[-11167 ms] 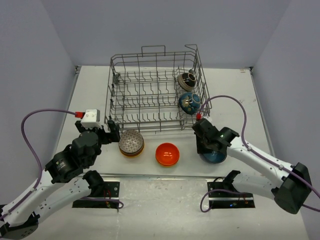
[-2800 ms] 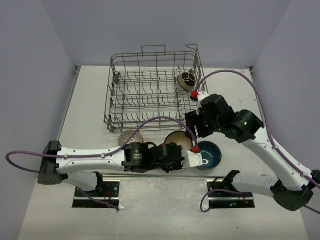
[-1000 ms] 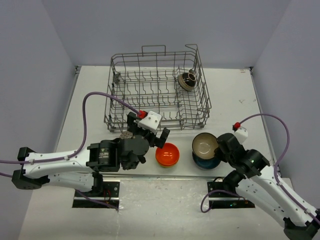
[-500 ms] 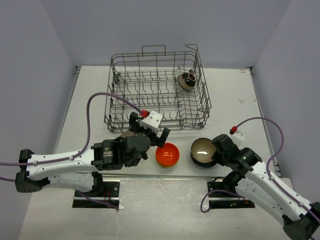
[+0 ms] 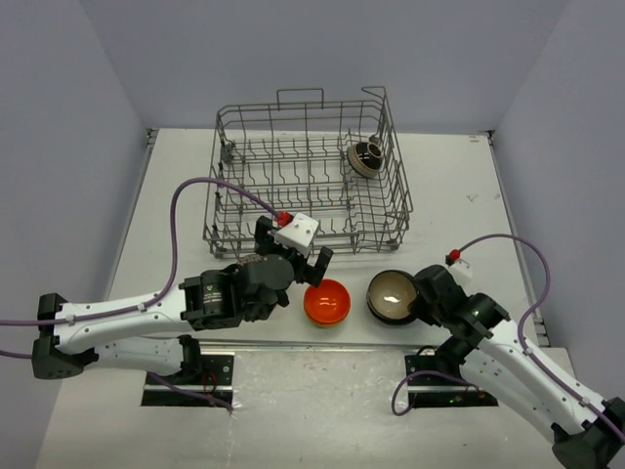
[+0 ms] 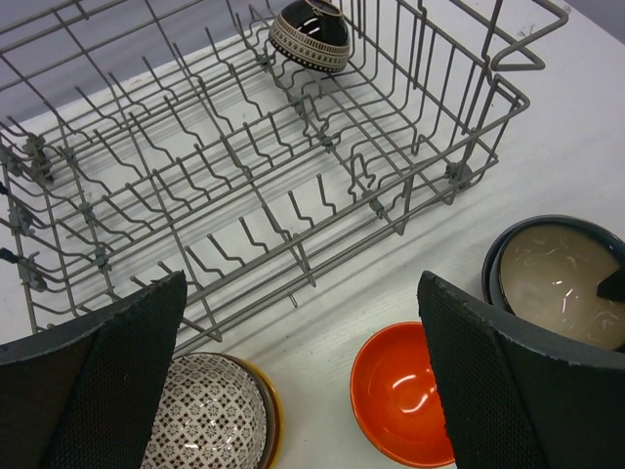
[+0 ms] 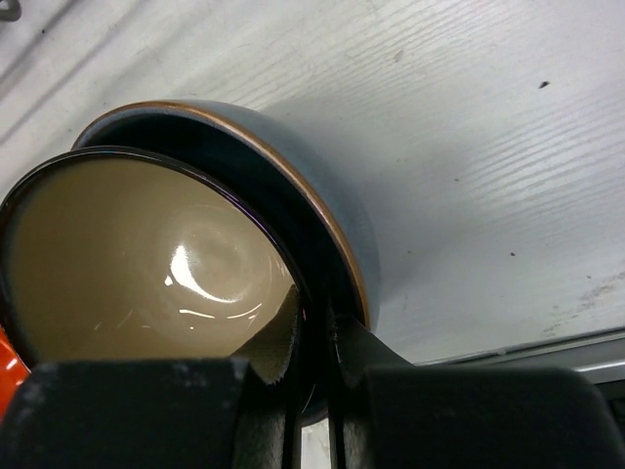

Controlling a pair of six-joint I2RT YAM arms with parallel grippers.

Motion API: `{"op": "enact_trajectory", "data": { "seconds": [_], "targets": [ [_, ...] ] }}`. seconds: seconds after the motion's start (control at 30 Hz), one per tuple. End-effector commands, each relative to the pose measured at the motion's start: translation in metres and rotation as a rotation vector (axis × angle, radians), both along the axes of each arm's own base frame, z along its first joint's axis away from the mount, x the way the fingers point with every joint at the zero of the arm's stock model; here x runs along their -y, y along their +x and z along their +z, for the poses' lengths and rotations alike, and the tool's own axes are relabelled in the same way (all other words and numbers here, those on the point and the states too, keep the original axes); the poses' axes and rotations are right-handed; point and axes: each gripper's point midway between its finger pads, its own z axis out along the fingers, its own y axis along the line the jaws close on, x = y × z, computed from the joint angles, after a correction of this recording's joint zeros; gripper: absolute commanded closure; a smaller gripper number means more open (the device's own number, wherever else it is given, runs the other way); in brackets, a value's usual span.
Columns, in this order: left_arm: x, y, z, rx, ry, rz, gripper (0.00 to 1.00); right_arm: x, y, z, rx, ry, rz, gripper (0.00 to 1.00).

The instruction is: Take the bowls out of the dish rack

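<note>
The grey wire dish rack (image 5: pixel 293 176) stands at the back and holds one black-and-cream bowl (image 5: pixel 367 157), also in the left wrist view (image 6: pixel 311 31). In front of the dish rack (image 6: pixel 244 176) stand an orange bowl (image 5: pixel 327 301) (image 6: pixel 410 405) and a zigzag patterned bowl (image 6: pixel 210 415) nested in a yellow bowl (image 6: pixel 266 420). My left gripper (image 5: pixel 292 249) (image 6: pixel 308 391) is open and empty above them. My right gripper (image 5: pixel 415 301) (image 7: pixel 312 337) is shut on the rim of a dark bowl with a cream inside (image 5: pixel 393 295) (image 7: pixel 146 254), tilted inside a dark blue bowl (image 7: pixel 327 210).
The left arm hides most of the patterned bowl in the top view. The table's front edge with two black mounting plates (image 5: pixel 449 386) lies just in front of the bowls. Bare white table (image 5: pixel 459 195) lies right of the rack.
My right gripper has moved the cream-inside bowl down and left into the dark blue bowl. My left gripper has shifted slightly up and right, still open.
</note>
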Motion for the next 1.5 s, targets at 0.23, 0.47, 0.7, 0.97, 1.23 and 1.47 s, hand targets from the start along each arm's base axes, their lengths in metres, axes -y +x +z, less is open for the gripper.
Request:
{"op": "enact_trajectory", "data": {
  "seconds": [0.23,0.47,0.7,0.97,1.23,1.47],
  "targets": [
    [0.01,0.006,-0.001,-0.014,-0.046,-0.004,0.0,-0.006,0.024,0.054,0.124,0.0,0.019,1.0],
    [0.01,0.007,-0.003,-0.022,-0.045,-0.012,0.0,-0.006,0.022,0.049,0.082,-0.021,0.026,0.99],
    [0.006,0.009,-0.002,-0.023,-0.053,-0.008,0.0,-0.014,0.02,0.035,0.055,-0.004,0.053,1.0],
    [0.007,0.011,-0.006,-0.033,-0.048,-0.019,0.0,-0.014,0.022,0.02,0.032,-0.027,0.051,0.96],
    [0.006,0.011,-0.007,-0.041,-0.056,-0.031,0.0,-0.02,0.026,0.017,0.05,-0.002,0.07,0.9],
    [0.01,0.013,-0.009,-0.049,-0.054,-0.033,0.0,-0.023,0.025,0.023,0.057,0.007,0.087,0.68]
  ]
}}
